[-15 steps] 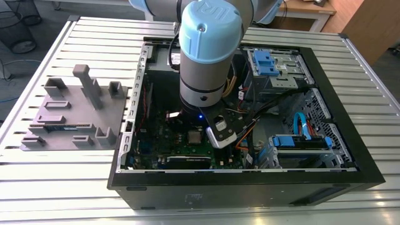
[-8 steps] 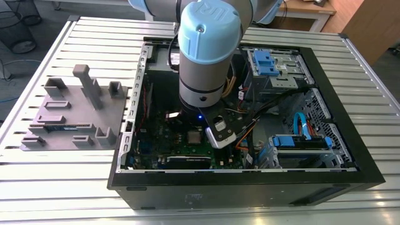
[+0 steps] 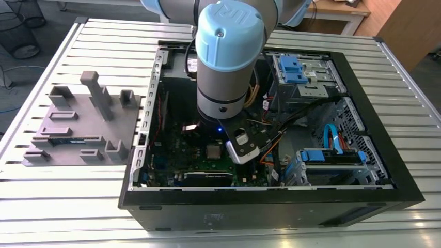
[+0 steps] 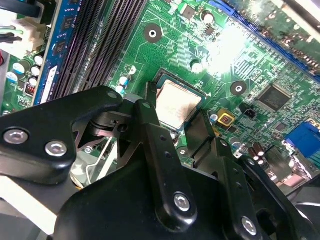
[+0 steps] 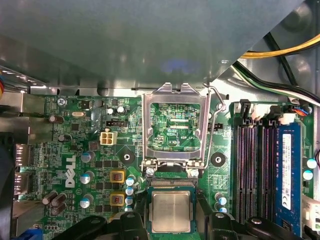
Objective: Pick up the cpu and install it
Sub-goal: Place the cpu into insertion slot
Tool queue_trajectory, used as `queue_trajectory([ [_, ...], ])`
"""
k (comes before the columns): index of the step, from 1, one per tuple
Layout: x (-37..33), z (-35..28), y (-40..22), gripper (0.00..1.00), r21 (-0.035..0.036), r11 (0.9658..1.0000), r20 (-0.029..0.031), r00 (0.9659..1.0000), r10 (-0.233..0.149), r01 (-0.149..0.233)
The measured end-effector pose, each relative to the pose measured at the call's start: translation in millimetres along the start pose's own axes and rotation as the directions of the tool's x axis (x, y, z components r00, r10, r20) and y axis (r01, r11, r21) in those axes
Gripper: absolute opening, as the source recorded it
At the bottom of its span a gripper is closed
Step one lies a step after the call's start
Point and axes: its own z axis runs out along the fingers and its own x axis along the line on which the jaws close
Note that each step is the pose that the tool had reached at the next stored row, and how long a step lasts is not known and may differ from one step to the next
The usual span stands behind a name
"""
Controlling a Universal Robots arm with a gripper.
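Silver-topped, 1 cpu [image 5: 171, 211] lies between 2 spread end effector [image 5: 172, 220] fingers [image 5: 132, 227].

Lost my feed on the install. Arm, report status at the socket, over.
Gripper down at the cpu; grip unclear. Cpu lying flat at the socket, socket frame open beside it. Nothing over the cpu.

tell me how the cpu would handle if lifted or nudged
The cpu looks flat, thin and square, so probably rigid and unlikely to roll. Its shiny metal top may be slippery. No bigger than the socket frame, it is likely light.
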Motion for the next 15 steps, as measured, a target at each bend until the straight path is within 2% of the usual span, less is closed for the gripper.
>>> queue_trajectory([
  [15, -0.3, 2.0, 1.0, 0.47, 0.0, 1.0, 0.0, 1.0, 0.0, 0.0],
])
